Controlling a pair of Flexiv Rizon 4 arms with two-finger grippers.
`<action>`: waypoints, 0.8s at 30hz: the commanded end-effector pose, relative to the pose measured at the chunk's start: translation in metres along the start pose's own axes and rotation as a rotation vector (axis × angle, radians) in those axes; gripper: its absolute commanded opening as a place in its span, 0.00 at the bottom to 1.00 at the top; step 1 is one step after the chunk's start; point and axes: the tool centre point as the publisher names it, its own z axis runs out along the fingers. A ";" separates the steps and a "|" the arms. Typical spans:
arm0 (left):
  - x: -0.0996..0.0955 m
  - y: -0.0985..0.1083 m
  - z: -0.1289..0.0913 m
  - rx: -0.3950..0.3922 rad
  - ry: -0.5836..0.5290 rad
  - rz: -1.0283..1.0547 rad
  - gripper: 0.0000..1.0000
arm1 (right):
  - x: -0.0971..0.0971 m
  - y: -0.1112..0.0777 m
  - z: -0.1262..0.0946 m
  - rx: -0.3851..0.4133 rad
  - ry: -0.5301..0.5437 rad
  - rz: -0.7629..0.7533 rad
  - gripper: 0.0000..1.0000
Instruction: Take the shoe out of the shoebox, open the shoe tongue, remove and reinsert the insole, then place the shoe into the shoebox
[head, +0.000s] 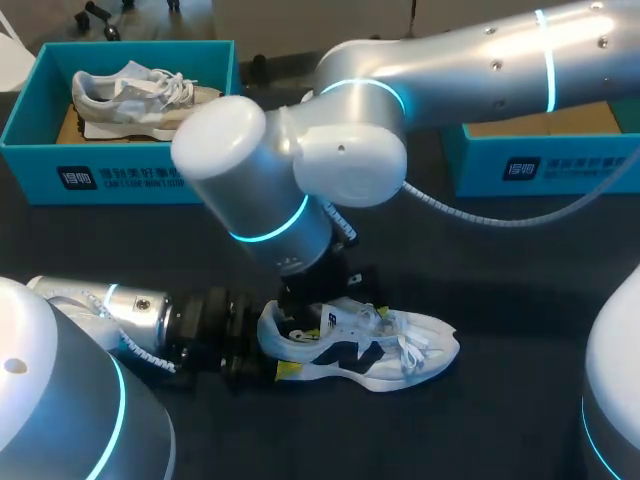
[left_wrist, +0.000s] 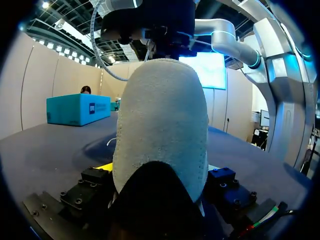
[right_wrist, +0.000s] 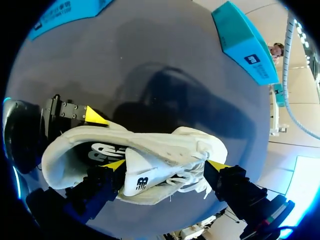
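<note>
The surface carries the shoe in the open, well apart from the box at the far left and the second box at the far right. Extraction appears complete. The tongue step is judged to be in hand.

The right arm reaches down over the shoe mouth. The left arm lies low along the surface behind the shoe.

The left tool is grasping the shoe across the heel.
- Risk: the heel is soft. If the pull on the tongue exceeds this hold, the shoe may slip free or tip.

The right tool is released and spread wide. One finger sits in the mouth behind the tongue, the other past the laces.
- Risk: closing here may catch the laces with the tongue, so the tongue does not fold clear.
- Risk: both tools work close together. A small positioning error may bring them into contact.
</note>
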 end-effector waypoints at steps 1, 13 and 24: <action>-0.001 0.004 -0.003 -0.002 -0.002 -0.001 0.00 | 0.006 -0.008 0.002 -0.038 -0.097 0.192 1.00; -0.001 0.004 -0.003 -0.002 -0.002 -0.001 0.00 | -0.009 -0.018 -0.003 -0.051 -0.113 0.235 1.00; -0.001 0.004 -0.003 -0.002 -0.002 -0.001 0.00 | -0.037 -0.018 -0.005 -0.037 -0.047 0.306 1.00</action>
